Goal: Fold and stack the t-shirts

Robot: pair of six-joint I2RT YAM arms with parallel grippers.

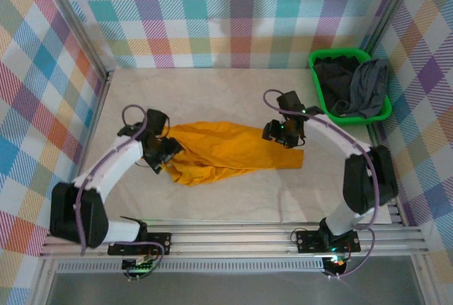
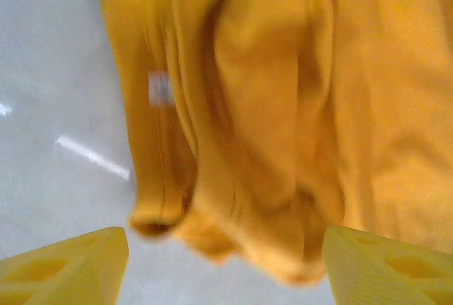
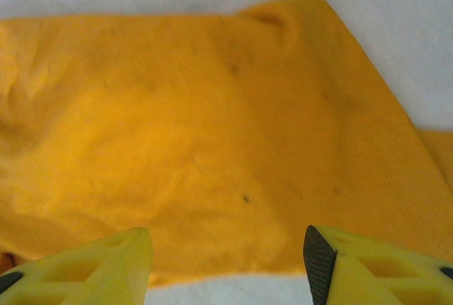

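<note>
At the left end of the mustard-orange t-shirt (image 1: 226,151), the left pincer (image 1: 164,151) is hanging with its yellow fingers (image 2: 64,262) spread wide apart and gripping nothing. The left wrist view is showing the tee's bunched, rolled edge between them. The likely trouble here is a grab that takes several layers at once, because the cloth is gathering into deep ridges beside a small white label (image 2: 161,87). Closing on that wad would probably be setting the creases in rather than spreading the tee flat.

The t-shirt is lying crumpled lengthwise across the middle of the surface (image 1: 212,100), narrower at its right end. At its right end the right pincer (image 1: 281,134) is hovering over smoother cloth, its jaws likewise apart and empty. If one arm pulls before the other has hold, the tee will probably slide instead of stretching.

Bare surface is lying open all round the t-shirt, widest beyond its far side, so there is room to spread it. On its near side the surface is ending at a metal rail (image 1: 233,238).

Well to the right of the t-shirt, a green basket (image 1: 350,54) is holding the grey t-shirt (image 1: 371,85) and the near-black t-shirt (image 1: 333,78). A wide outward sweep of the right arm (image 1: 368,177) could knock it.
</note>
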